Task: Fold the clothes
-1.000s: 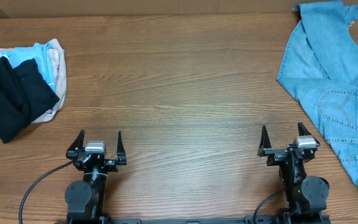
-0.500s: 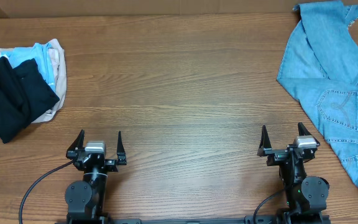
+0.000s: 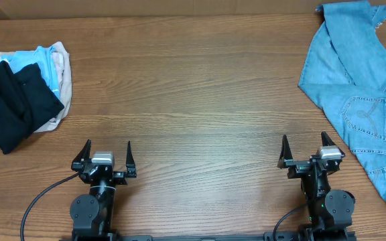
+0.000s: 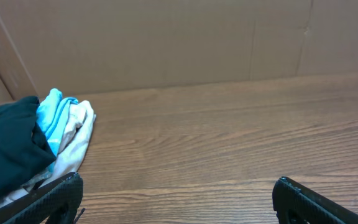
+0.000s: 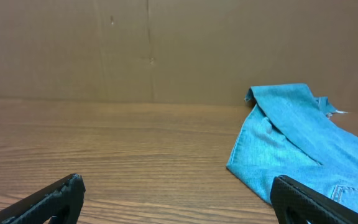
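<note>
The jeans (image 3: 360, 80) are rendered in light blue denim, with whitish fraying at the hem and curved stitching on the back pocket (image 3: 365, 115). The table (image 3: 193, 87) is patterned with warm brown wood grain. A black garment (image 3: 9, 104), a light blue garment (image 3: 29, 60) and a beige garment (image 3: 60, 70) are seen. The left gripper (image 3: 106, 155) and right gripper (image 3: 305, 149) are finished in black.
</note>
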